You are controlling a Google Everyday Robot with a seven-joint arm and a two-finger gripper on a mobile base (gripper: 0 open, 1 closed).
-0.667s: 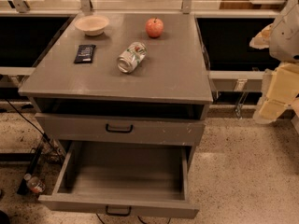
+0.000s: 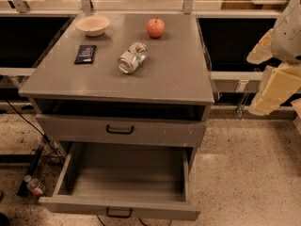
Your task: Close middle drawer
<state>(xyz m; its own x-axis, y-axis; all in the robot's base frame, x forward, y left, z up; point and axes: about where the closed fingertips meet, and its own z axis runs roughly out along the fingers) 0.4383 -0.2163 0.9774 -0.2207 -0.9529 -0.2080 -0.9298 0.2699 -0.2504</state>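
The middle drawer is a wide, deep grey drawer. It stands pulled far out of the grey cabinet, and its inside is empty. Its small black handle sits at the centre of the front, near the bottom edge of the view. Above it, an equally wide grey drawer front with a black handle stands nearly flush. My gripper, cream-coloured, hangs at the far right, well apart from the cabinet and level with its top. It touches nothing.
On the cabinet top lie a white bowl, a red apple, a tipped can and a dark packet. A plastic bottle and cables lie on the floor at left. Speckled floor at right.
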